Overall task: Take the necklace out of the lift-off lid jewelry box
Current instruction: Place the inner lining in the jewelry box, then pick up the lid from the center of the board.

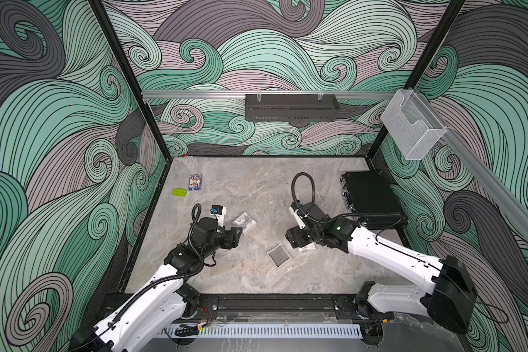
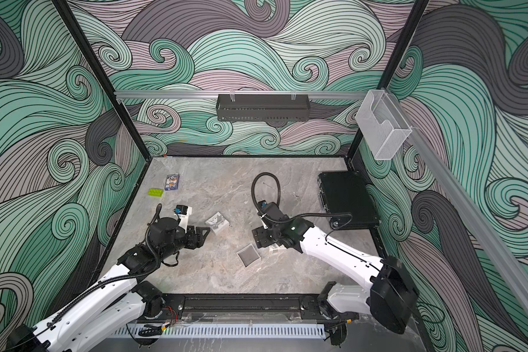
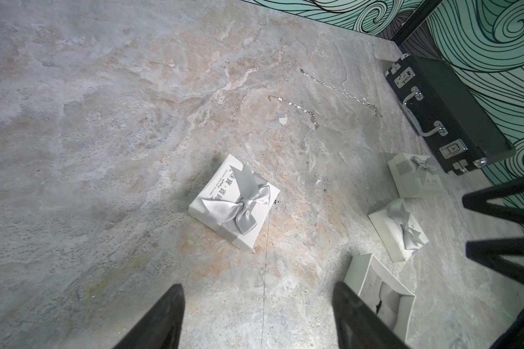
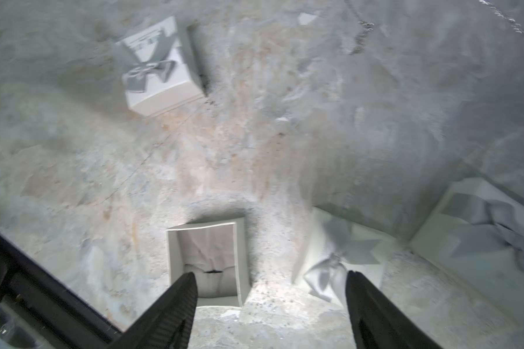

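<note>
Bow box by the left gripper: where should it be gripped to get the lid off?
Take the box by its lid's two opposite side walls, from straight above, jaws straddling the bow. It sits flat, its walls straight and parallel; the bow looks soft, likely slippery.

Both top views look steeply down from high above the near edge, taking in the whole marble tabletop (image 1: 256,183). The wrist cameras sit close, angled obliquely at it; both frame the open jewelry box base (image 3: 375,290) and the bow-tied white box (image 3: 233,202).
</note>
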Controlling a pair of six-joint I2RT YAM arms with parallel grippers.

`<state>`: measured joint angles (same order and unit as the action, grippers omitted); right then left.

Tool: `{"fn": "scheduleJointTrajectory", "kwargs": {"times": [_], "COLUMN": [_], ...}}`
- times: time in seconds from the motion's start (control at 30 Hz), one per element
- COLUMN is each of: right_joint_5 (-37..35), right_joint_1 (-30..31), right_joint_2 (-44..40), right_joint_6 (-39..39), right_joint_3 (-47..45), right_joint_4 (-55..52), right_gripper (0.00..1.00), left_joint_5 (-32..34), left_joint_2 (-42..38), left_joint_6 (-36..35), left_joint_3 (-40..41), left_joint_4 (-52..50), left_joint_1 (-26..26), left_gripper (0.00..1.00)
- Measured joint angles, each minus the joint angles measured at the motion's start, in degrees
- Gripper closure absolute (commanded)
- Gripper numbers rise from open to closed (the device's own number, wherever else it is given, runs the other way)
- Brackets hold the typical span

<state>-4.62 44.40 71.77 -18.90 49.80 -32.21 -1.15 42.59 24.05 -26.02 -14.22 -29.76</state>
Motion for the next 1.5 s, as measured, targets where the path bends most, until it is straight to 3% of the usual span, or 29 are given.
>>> {"fn": "scheduleJointTrajectory", "kwargs": {"times": [0.23, 0.7, 1.27, 1.5], "right_joint_5": [-1.22, 3.8, 6.03, 13.09], "right_joint_1": [-6.34, -7.04, -7.04, -7.04], "right_joint_2": [3.78, 13.62, 16.85, 10.38], "right_joint_6": [0.48, 2.01, 2.21, 3.39], "right_joint_3": [-2.38, -2.38, -2.38, -2.45], "right_joint_4": [-2.95, -1.07, -0.66, -0.66], "right_gripper": [0.08, 0.11, 0.24, 0.24], "left_joint_5": [-4.68, -7.5, -2.91, -1.79], "left_joint_2": [1.18, 3.06, 2.99, 3.87], "left_joint_6": [0.02, -0.31, -0.5, -0.09], "left_joint_3": [0.0, 0.02, 2.03, 3.89], "left_joint_4": [0.04, -0.02, -1.86, -1.46], "left_joint_1": [0.0, -1.95, -13.42, -18.51], "left_gripper": [0.24, 0.24, 0.29, 0.33]}}
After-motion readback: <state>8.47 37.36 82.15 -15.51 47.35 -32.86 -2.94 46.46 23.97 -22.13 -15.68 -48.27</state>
